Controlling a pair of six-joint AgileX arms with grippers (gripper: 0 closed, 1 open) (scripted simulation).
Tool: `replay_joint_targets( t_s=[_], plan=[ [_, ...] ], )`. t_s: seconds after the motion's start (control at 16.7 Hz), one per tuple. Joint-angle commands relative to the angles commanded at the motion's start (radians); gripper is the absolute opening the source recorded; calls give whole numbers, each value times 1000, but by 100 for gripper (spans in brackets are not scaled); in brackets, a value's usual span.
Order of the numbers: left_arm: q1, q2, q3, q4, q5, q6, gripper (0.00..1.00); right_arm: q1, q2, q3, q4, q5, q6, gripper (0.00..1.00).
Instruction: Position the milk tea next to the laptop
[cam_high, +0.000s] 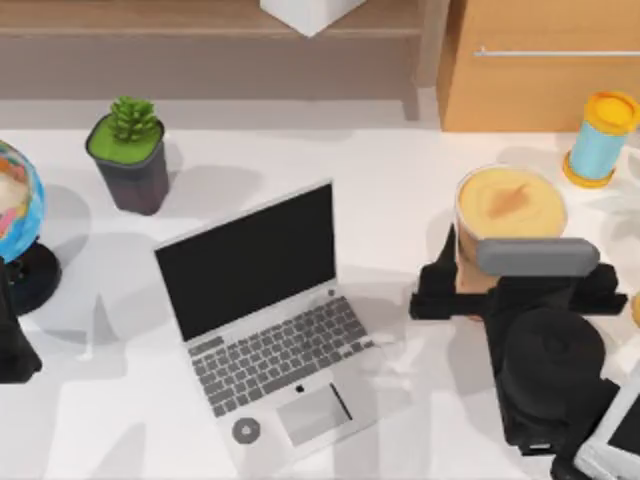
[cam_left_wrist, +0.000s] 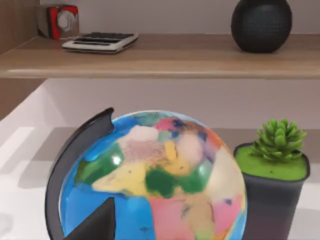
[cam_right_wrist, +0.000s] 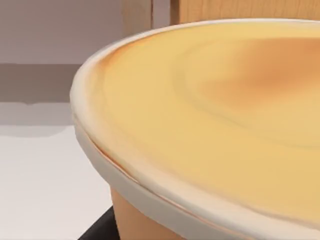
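Note:
The milk tea (cam_high: 511, 205), a large orange-tan cup with a wide creamy top, stands at the right of the table, well right of the laptop (cam_high: 262, 325). The laptop is open, slim and silver-grey, with a black screen. My right gripper (cam_high: 518, 285) is at the cup's near side, a dark finger on each flank of the cup wall, shut on it. In the right wrist view the milk tea's rim (cam_right_wrist: 150, 195) is very close, with a dark fingertip (cam_right_wrist: 97, 231) against the cup wall. My left arm (cam_high: 12, 345) is parked at the table's left edge.
A globe (cam_high: 15, 215) sits at the far left and a potted succulent (cam_high: 130, 150) behind the laptop. A blue cylinder with yellow ends (cam_high: 600, 140) stands behind the cup. A wooden cabinet (cam_high: 540, 60) borders the back right. White tabletop lies between laptop and cup.

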Motion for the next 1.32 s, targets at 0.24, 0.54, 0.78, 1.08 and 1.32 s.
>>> replay_joint_targets(
  t_s=[0.24, 0.54, 0.78, 1.08, 1.32],
  plan=[
    [0, 0, 0, 0, 0, 0, 100, 1, -15, -2, -14, 0, 2, 0],
    [0, 0, 0, 0, 0, 0, 100, 1, -64, -3, -61, -1, 2, 0],
    [0, 0, 0, 0, 0, 0, 100, 5, -70, 8, -52, 1, 5, 0],
    [0, 0, 0, 0, 0, 0, 100, 77, -155, 50, -72, 41, 22, 0],
    [0, 0, 0, 0, 0, 0, 100, 168, -217, 55, -155, 106, 47, 0]
  ],
)
